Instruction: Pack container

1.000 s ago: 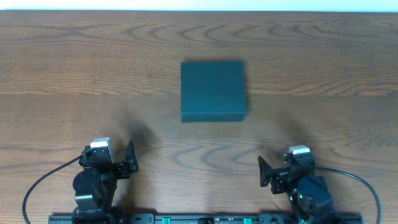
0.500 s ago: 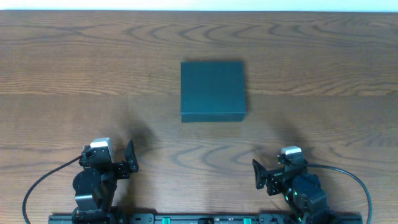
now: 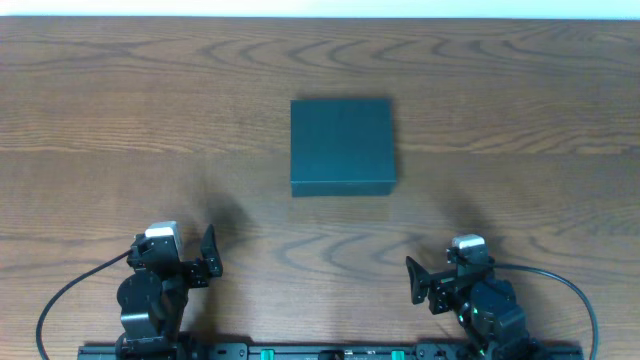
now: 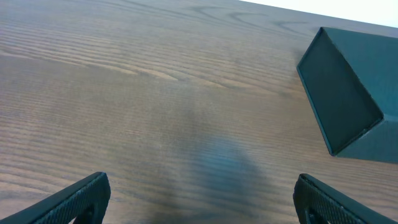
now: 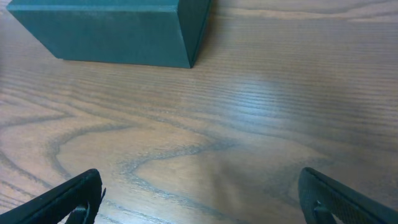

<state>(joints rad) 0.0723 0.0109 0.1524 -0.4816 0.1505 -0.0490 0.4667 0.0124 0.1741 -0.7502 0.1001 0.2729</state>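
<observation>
Green container (image 3: 342, 146) well ahead of both jaws.

Table (image 3: 100, 120) was brown wood-grain laminate or veneer, couldn't tell which. Broad wavy grain ran along the table's length. Finish was matte with a mild sheen. The table filled nearly all of every view. Past the table's far edge ran a thin white strip (image 3: 320, 8); wall or floor, unclear. Light was soft and even. It left only faint blurred shadows (image 3: 225, 215) toward the table's near edge and a pale glare patch (image 5: 273, 93) on the table's grain.
</observation>
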